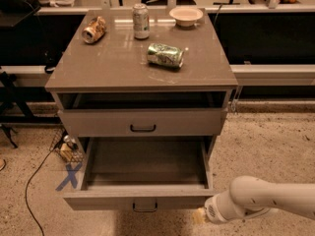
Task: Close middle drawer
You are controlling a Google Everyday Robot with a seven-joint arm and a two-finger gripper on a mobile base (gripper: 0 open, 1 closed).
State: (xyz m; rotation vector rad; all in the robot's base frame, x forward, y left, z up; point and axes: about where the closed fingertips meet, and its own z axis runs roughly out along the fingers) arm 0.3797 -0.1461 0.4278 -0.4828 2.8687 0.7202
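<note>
The middle drawer of the grey-beige cabinet is pulled far out. Its long shallow box is empty, and its low front carries a small black handle. My gripper is at the end of the white arm. It sits low at the bottom right, just in front of and below the right end of that drawer's front. I cannot tell whether it touches the front. The lowest drawer is hidden under the open one.
The taller-fronted top drawer with a wider black handle stands slightly out. On the cabinet top are a green can on its side, an upright can, a tipped can and a bowl. A cable and blue tape X lie on the left floor.
</note>
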